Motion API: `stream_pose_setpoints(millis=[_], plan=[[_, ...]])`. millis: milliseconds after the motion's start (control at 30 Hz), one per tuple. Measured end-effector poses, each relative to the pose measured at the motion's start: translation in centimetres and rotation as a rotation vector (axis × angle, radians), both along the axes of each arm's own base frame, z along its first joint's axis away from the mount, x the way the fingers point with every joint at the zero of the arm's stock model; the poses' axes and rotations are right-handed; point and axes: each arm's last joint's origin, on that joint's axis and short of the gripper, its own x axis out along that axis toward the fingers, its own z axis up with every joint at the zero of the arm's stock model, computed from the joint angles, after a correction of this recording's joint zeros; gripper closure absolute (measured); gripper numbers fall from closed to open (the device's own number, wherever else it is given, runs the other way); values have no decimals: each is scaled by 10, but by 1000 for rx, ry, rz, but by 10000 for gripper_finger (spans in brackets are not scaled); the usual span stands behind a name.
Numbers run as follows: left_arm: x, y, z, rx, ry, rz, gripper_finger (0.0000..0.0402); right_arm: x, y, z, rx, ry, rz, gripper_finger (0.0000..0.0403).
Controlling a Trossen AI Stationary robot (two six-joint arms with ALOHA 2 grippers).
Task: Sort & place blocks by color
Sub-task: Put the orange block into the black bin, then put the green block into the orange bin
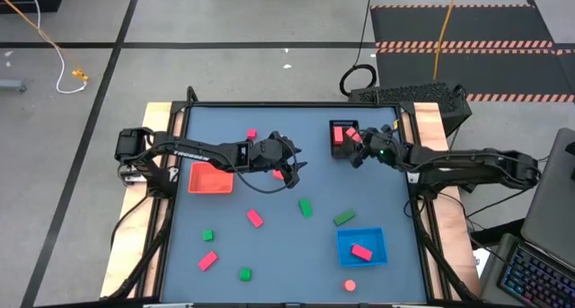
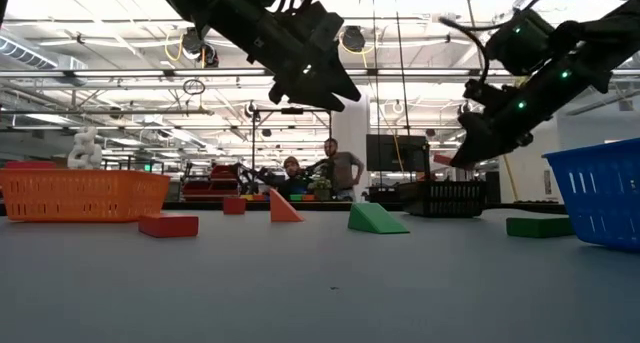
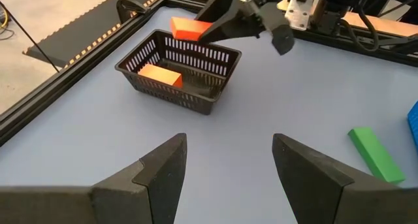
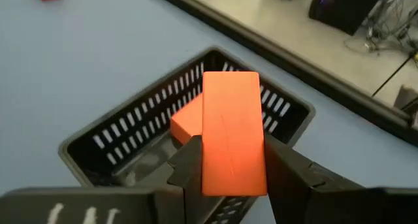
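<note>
My right gripper (image 4: pixel 232 165) is shut on a red bar block (image 4: pixel 232 129) and hangs over the black tray (image 1: pixel 344 139) at the table's far right. A second red block (image 4: pixel 185 121) lies flat inside that tray. My left gripper (image 3: pixel 228 165) hovers open and holds nothing above the table's middle (image 1: pixel 295 173), pointing toward the black tray (image 3: pixel 179 70). Other pink, red and green blocks lie scattered flat on the table's near half, such as a pink one (image 1: pixel 255 218) and a green one (image 1: pixel 306 207). My right gripper pinches the red bar by its two long sides (image 4: pixel 215 175) between the two fingers, at the end nearest the wrist. The fingers slant down from the table's right and lie along the bar, which sticks out past their tips. The bar is lifted clear above the black tray.
An orange-red tray (image 1: pixel 210 178) sits at the left, beside my left arm. A blue tray (image 1: pixel 361 236) at the near right holds one pink block (image 1: pixel 361 251). A green bar (image 3: pixel 374 155) lies to the right of my left gripper. The raised table frame (image 1: pixel 413 137) runs just right of the black tray.
</note>
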Motion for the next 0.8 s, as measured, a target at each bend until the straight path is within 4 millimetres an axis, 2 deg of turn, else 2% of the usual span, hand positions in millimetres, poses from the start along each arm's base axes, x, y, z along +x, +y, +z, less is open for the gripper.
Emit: stream_pose_setpoints(millis=[167,333,367,533,600,700,800], plan=[[0,0,0,0,0,0,172,2,-4,-6,58,-7,21,286],[0,0,0,0,0,0,172,5,-5,-4,45,-44,23,280],[0,0,0,0,0,0,172,6,-5,-3,44,-52,21,263],[0,0,0,0,2,0,172,7,-6,-1,33,-77,22,129],[0,0,0,-2,5,1,172,7,-5,-1,35,-76,30,91],[0,0,-1,-4,7,2,172,7,-4,-2,60,-75,61,59],[0,0,-1,-4,9,2,172,8,-3,-2,96,-92,117,53]])
